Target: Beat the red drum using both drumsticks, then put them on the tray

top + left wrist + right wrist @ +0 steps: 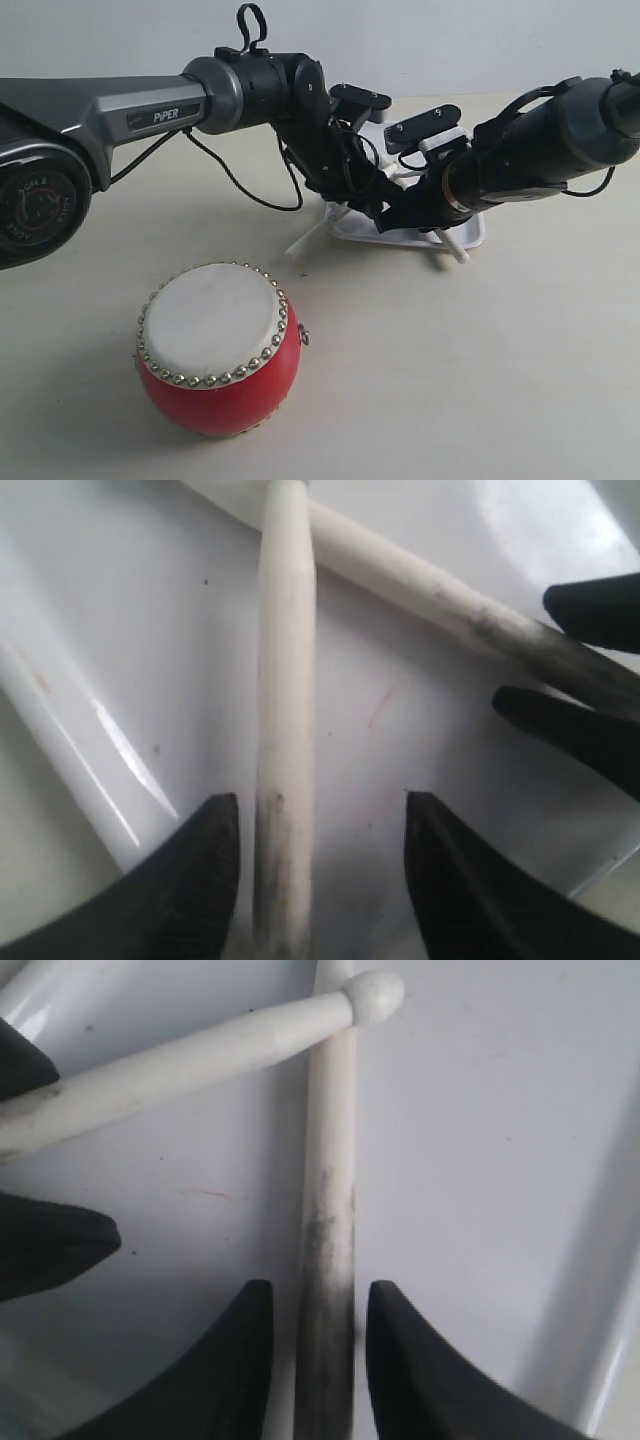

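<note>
A pale beige table (480,380) fills the scene under a plain light wall (450,40). The left arm (120,115) and right arm (550,140) meet with their jaws nearly tip to tip. The red drum (218,350) stands well apart from both jaws, on the left arm's side. The white tray (500,1160) lies directly beneath them. The left jaws are spread wide, and one drumstick (285,700) lies loose between them on the tray. The right jaws are narrowly parted, flanking the other drumstick (328,1190) with thin gaps. The sticks cross just beyond the tips.
</note>
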